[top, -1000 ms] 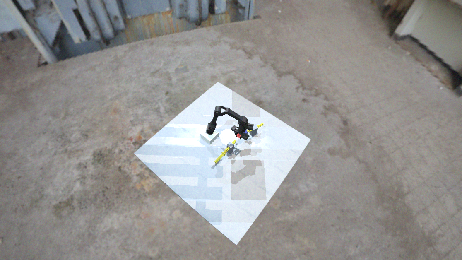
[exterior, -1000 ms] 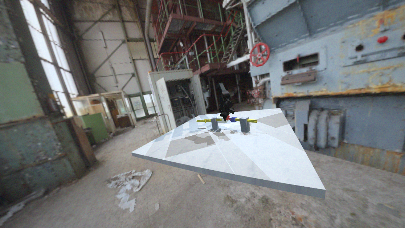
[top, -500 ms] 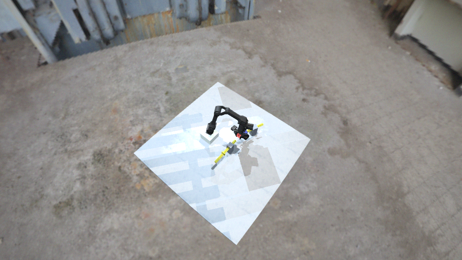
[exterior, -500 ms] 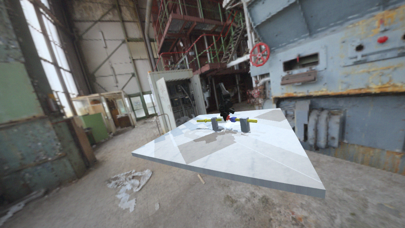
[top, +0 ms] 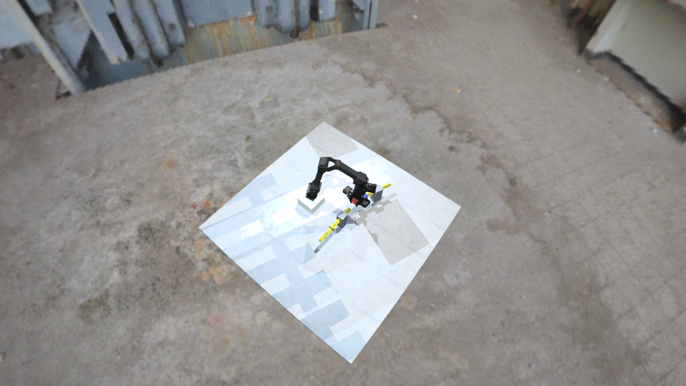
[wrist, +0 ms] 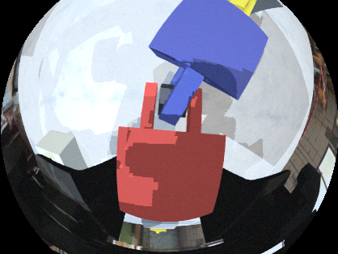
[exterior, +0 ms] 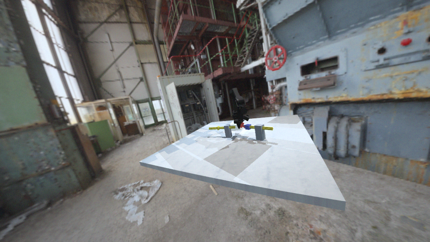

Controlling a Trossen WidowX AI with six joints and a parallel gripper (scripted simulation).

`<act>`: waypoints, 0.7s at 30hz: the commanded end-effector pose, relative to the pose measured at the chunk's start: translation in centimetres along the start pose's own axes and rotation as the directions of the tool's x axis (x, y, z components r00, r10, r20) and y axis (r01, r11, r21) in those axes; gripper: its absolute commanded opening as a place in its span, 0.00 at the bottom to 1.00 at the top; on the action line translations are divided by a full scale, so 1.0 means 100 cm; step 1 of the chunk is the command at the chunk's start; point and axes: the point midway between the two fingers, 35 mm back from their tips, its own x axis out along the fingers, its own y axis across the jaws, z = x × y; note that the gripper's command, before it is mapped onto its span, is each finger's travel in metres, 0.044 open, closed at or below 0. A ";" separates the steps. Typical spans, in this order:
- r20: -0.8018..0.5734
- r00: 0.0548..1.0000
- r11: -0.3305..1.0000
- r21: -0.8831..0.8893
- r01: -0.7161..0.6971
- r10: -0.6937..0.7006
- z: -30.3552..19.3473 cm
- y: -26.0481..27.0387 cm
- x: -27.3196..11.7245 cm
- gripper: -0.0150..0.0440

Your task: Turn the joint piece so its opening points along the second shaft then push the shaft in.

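My gripper (top: 357, 198) (exterior: 240, 121) (wrist: 164, 154) is shut on the red square joint piece (top: 354, 200) (exterior: 241, 125) (wrist: 172, 173). Its two prongs are hinged on a blue piece (top: 365, 195) (exterior: 247, 126) (wrist: 212, 39), which sits on the end of the fixed yellow shaft (top: 386, 185) (exterior: 267, 128). That shaft passes through a grey block (top: 376, 194) (exterior: 259, 131). The second yellow shaft (top: 331, 228) (exterior: 217, 127) lies in its own grey block (top: 343, 218) (exterior: 228, 131), its near end short of the red piece. The piece's opening is hidden.
Everything stands on a pale patterned table slab (top: 335, 311) (exterior: 270, 174). The arm's white base (top: 310, 203) is on the slab beside the blocks.
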 end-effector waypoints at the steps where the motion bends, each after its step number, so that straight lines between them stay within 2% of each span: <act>1: 0.002 1.000 1.000 -0.005 0.000 0.000 0.001 0.000 0.001 0.56; 13: 0.002 1.000 1.000 -0.005 0.000 0.000 0.001 0.000 0.001 0.56; 15: 0.000 1.000 1.000 0.000 0.000 0.000 0.000 0.000 0.000 0.50; 20: 0.000 1.000 1.000 0.000 0.000 0.000 0.000 0.000 0.000 0.50; 21: 0.000 1.000 1.000 0.000 0.000 0.000 0.000 0.000 0.000 0.46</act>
